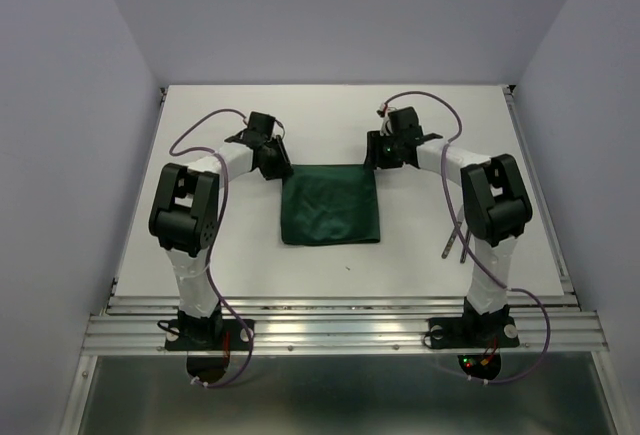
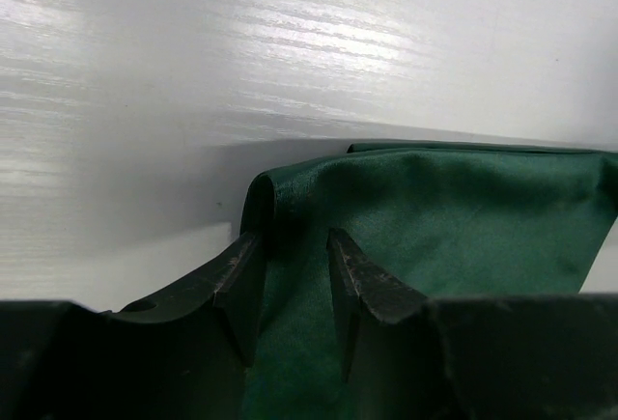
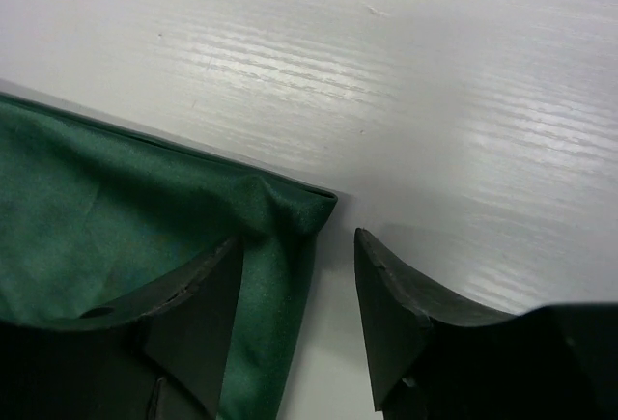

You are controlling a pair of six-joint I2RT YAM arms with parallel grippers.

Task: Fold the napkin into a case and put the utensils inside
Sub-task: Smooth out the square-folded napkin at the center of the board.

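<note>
The dark green napkin [image 1: 330,205] lies flat on the white table as a near-square, doubled layer. My left gripper [image 1: 274,164] is at its far left corner. In the left wrist view its jaws [image 2: 288,246] stand narrowly apart, with the puckered corner of the cloth [image 2: 435,208] between them. My right gripper [image 1: 376,158] is at the far right corner. In the right wrist view it [image 3: 294,246] is open, one finger over the cloth [image 3: 97,198] and the other on bare table. Two slim silver utensils show beside my right arm, partly hidden.
The white table [image 1: 330,115] has raised walls on the left, right and back. A metal rail [image 1: 340,320] runs along its near edge, where both arm bases stand.
</note>
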